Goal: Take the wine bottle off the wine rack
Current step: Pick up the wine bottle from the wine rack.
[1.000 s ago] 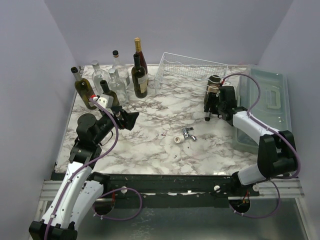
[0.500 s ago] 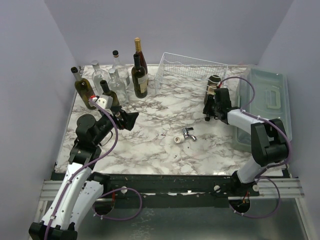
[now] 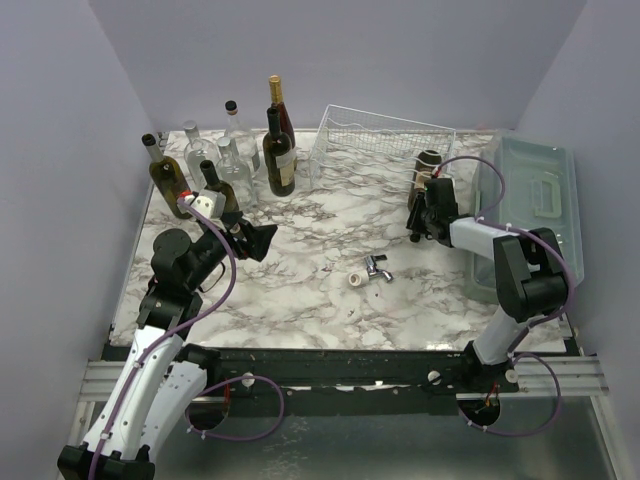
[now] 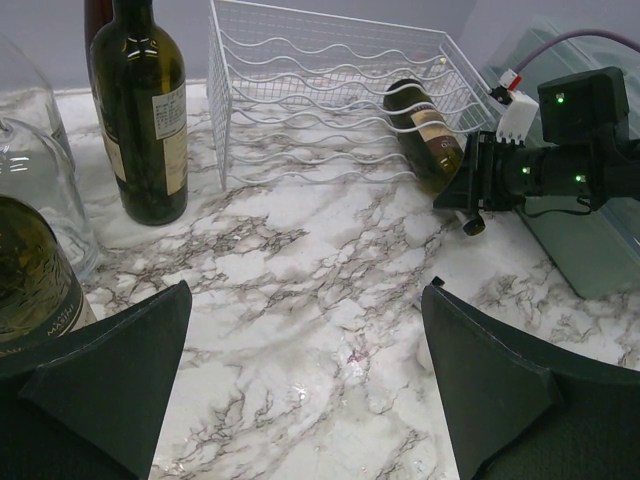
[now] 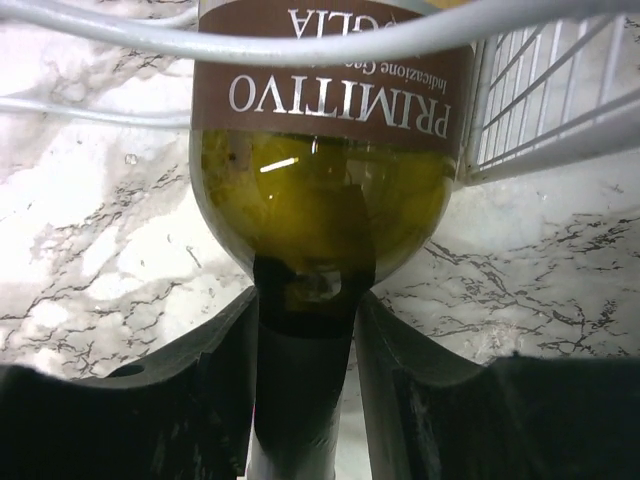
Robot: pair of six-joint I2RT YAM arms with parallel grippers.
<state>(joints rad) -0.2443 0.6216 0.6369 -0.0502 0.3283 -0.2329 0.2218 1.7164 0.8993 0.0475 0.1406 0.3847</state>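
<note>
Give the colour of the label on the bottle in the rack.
Brown label, white lettering; clearest in the right wrist view.

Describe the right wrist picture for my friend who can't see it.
A green wine bottle lies in the white wire wine rack, its dark neck pointing at the camera and hugged on both sides by the right tool. Its brown label reads PRIMITIVO upside down; the marble table shows underneath.
</note>
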